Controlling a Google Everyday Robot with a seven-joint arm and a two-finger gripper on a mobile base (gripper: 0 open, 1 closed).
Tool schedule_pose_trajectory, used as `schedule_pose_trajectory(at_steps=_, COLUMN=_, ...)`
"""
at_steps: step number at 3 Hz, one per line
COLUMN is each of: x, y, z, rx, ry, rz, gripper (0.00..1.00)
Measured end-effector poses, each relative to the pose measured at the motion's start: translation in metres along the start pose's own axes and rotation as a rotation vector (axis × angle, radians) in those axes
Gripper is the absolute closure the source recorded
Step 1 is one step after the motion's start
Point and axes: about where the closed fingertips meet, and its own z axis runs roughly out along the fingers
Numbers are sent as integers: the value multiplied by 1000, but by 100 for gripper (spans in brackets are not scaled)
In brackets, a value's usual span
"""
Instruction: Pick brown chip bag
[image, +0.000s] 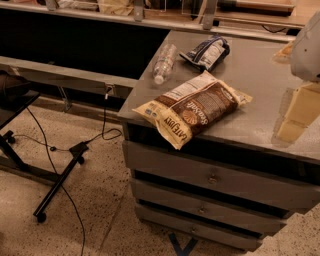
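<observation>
The brown chip bag (197, 107) lies flat on the grey cabinet top (260, 70), near its front left corner. It has a dark brown middle with a round orange-tan logo and cream-yellow ends, and one end overhangs the front edge. My gripper (298, 111) shows as pale cream blocks at the right edge of the view, under a white arm part (309, 47). It hangs over the cabinet top, to the right of the bag and apart from it.
A clear plastic water bottle (163, 63) lies behind the bag on the left. A smaller dark-blue-and-white bag (208, 51) lies further back. The cabinet has several drawers (210, 177) below. A black stand (55, 185) and cables lie on the speckled floor to the left.
</observation>
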Motion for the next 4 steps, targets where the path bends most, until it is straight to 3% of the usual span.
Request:
schedule_pose_trajectory(at_steps=1, x=-1, y=-1, z=0, rx=3, ry=1, rz=-3, gripper=0)
schedule_pose_trajectory(at_steps=2, x=-15, y=-18, z=11, rx=57, ry=15, rz=-62, gripper=0)
schedule_pose_trajectory(at_steps=3, x=-41, y=-52, z=37, rx=112, ry=33, rz=-153, gripper=0)
schedule_pose_trajectory(at_steps=4, x=-67, y=-76, z=73, rx=132, ry=101, rz=-261, gripper=0)
